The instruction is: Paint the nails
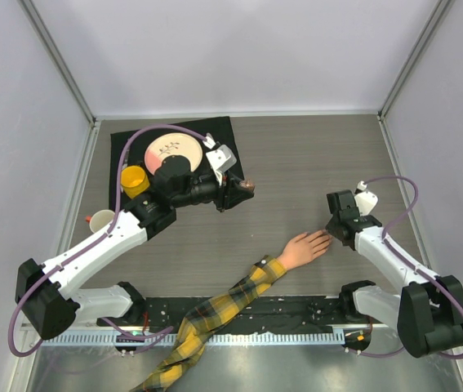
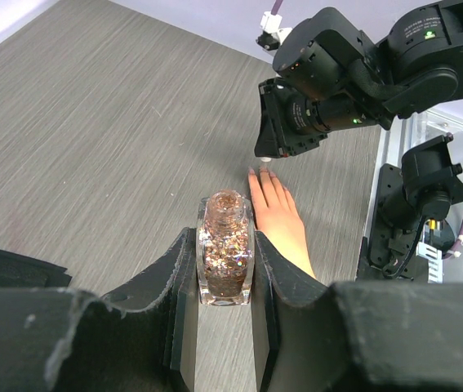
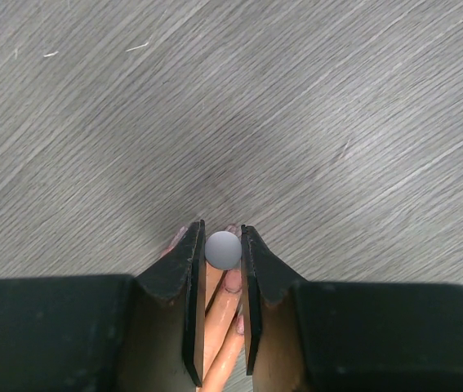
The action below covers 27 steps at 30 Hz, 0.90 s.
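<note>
Two hands (image 2: 224, 241) (image 3: 222, 229) pinching; bottle (image 2: 225, 273) left, cap (image 3: 224, 249) right

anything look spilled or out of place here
Nothing stands out. The polish bottle sits squarely in the left end effector, the mannequin hand lies flat, and no spill shows on the table.

- Table (image 1: 296, 163): grey wood-grain board, matt, finely streaked.
- Hand (image 1: 304, 247): peach, smooth, with a soft sheen; plastic or rubber, hard to tell which.
- Sleeve (image 1: 215, 310): woven plaid cloth, yellow and dark, matt and creased.
- Bottle (image 2: 225, 253): clear glossy glass, full of coppery glitter.
- Knob (image 3: 223, 249): grey, smooth and matt; plastic by its look.
- Left gripper (image 2: 225, 245) and right gripper (image 3: 222, 229): black plastic, matt, slightly grainy.
- Mat (image 1: 129, 143), far left: black, matt, cloth-like.
- Arm shells (image 1: 100, 245): white plastic, smooth, semi-gloss.
- Rail (image 1: 239, 337), near edge: bare ribbed metal.
</note>
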Each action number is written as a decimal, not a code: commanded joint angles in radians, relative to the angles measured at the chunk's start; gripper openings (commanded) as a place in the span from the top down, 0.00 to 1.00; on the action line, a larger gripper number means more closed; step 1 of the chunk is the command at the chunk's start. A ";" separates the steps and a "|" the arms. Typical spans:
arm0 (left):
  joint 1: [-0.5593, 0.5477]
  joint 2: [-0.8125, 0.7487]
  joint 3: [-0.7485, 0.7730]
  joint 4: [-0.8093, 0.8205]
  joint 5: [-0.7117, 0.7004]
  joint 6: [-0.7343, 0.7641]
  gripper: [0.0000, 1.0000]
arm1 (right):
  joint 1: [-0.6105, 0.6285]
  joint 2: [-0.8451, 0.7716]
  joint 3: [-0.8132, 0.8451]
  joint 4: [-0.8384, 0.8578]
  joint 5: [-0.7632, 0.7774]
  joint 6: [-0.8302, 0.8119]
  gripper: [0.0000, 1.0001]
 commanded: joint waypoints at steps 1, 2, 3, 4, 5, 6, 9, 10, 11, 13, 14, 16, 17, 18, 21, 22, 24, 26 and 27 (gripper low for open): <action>-0.003 -0.025 0.005 0.039 0.016 0.013 1.00 | -0.003 0.023 0.014 0.039 0.041 -0.009 0.99; -0.003 -0.025 0.003 0.039 0.016 0.012 1.00 | -0.004 0.023 0.014 0.041 0.041 -0.012 0.99; -0.003 -0.025 0.003 0.039 0.016 0.013 1.00 | -0.003 0.020 0.016 0.047 0.042 -0.013 0.99; -0.005 -0.025 0.005 0.037 0.016 0.013 1.00 | -0.004 0.023 0.017 0.049 0.045 -0.012 0.99; -0.005 -0.025 0.005 0.039 0.016 0.012 1.00 | -0.003 0.023 0.017 0.050 0.051 -0.017 0.99; -0.003 -0.025 0.005 0.037 0.016 0.012 1.00 | -0.004 0.025 0.023 0.053 0.054 -0.021 0.99; -0.005 -0.022 0.006 0.039 0.016 0.015 1.00 | -0.006 0.029 0.031 0.055 0.065 -0.029 0.99; -0.003 -0.024 0.005 0.037 0.014 0.015 1.00 | -0.006 0.032 0.032 0.058 0.067 -0.030 0.99; -0.005 -0.022 0.005 0.037 0.016 0.016 1.00 | -0.004 0.034 0.034 0.059 0.068 -0.033 0.99; -0.005 -0.022 0.006 0.036 0.014 0.015 1.00 | -0.009 0.037 0.036 0.064 0.070 -0.035 0.99; -0.005 -0.021 0.005 0.036 0.016 0.015 1.00 | -0.009 0.043 0.036 0.070 0.068 -0.036 0.99; -0.005 -0.021 0.006 0.036 0.016 0.016 1.00 | -0.009 0.045 0.036 0.070 0.067 -0.040 0.99; -0.005 -0.021 0.006 0.036 0.016 0.018 1.00 | -0.011 0.045 0.034 0.075 0.068 -0.043 0.99; -0.005 -0.022 0.006 0.034 0.016 0.016 1.00 | -0.011 0.039 0.034 0.078 0.068 -0.047 0.99; -0.003 -0.021 0.006 0.037 0.016 0.016 1.00 | -0.014 0.031 0.036 0.090 0.064 -0.058 0.99; -0.005 -0.019 0.006 0.036 0.016 0.016 1.00 | -0.012 0.031 0.036 0.093 0.064 -0.059 0.99; -0.003 -0.021 0.006 0.036 0.016 0.016 1.00 | -0.014 0.032 0.039 0.096 0.056 -0.066 0.99; -0.005 -0.019 0.006 0.036 0.014 0.016 1.00 | -0.012 0.026 0.039 0.098 0.050 -0.069 0.99; -0.005 -0.019 0.006 0.036 0.014 0.016 1.00 | -0.012 0.026 0.039 0.098 0.048 -0.069 0.99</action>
